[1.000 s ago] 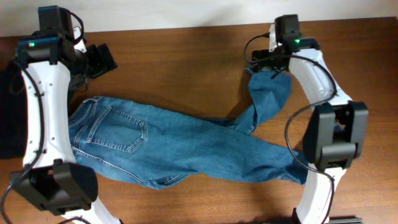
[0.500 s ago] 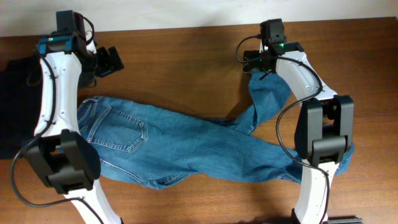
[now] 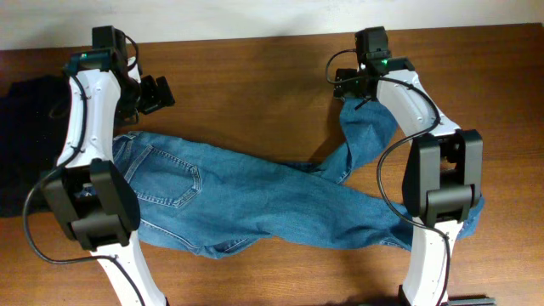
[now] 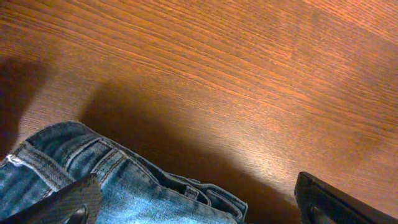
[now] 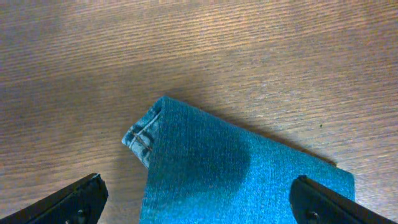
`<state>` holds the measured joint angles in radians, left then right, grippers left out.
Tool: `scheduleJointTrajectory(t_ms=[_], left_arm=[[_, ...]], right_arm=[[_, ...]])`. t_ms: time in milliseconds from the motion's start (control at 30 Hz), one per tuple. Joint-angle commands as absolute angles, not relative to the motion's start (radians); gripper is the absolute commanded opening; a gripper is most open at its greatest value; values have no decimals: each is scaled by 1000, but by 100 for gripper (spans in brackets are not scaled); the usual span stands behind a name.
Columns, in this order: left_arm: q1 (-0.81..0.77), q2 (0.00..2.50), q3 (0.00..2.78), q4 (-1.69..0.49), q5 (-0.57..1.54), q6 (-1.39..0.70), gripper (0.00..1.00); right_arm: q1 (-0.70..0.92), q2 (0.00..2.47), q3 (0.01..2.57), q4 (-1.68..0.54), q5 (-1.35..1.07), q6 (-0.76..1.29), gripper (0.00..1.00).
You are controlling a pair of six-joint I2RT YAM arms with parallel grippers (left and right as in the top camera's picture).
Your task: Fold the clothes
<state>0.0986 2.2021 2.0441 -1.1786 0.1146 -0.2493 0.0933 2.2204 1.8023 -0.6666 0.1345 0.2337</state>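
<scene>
The blue jeans [image 3: 246,200] lie spread across the wooden table, waist at the left, legs running right; one leg bends up to the far right. My left gripper [image 3: 157,92] is open just above the waistband [image 4: 130,174], which lies between its fingertips in the left wrist view. My right gripper [image 3: 347,83] is open over the leg's hem end [image 5: 205,162], which lies flat between its fingers. Neither gripper holds cloth.
A black garment [image 3: 21,144] lies at the table's left edge, beside the left arm. A pale wall strip [image 3: 255,17] runs along the table's far edge.
The left arm has swung right and down toward the jeans' waistband. The right gripper has shifted slightly left at the leg hem. The jeans have not moved.
</scene>
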Motion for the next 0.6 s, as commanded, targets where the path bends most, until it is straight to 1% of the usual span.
scheduleJointTrajectory(t_ms=[0, 133, 367, 567], left_arm=[[105, 2210, 2056, -1182, 102, -230, 99], [105, 2211, 2056, -1169, 57, -250, 99], [105, 2222, 2055, -1164, 55, -253, 99], [105, 2291, 2051, -1190, 55, -336, 98]], right_arm=[[100, 2255, 1793, -657, 155, 245, 99], [100, 2289, 1793, -639, 155, 245, 99], [100, 2304, 1793, -618, 156, 245, 99], [100, 2304, 1793, -616, 155, 245, 99]])
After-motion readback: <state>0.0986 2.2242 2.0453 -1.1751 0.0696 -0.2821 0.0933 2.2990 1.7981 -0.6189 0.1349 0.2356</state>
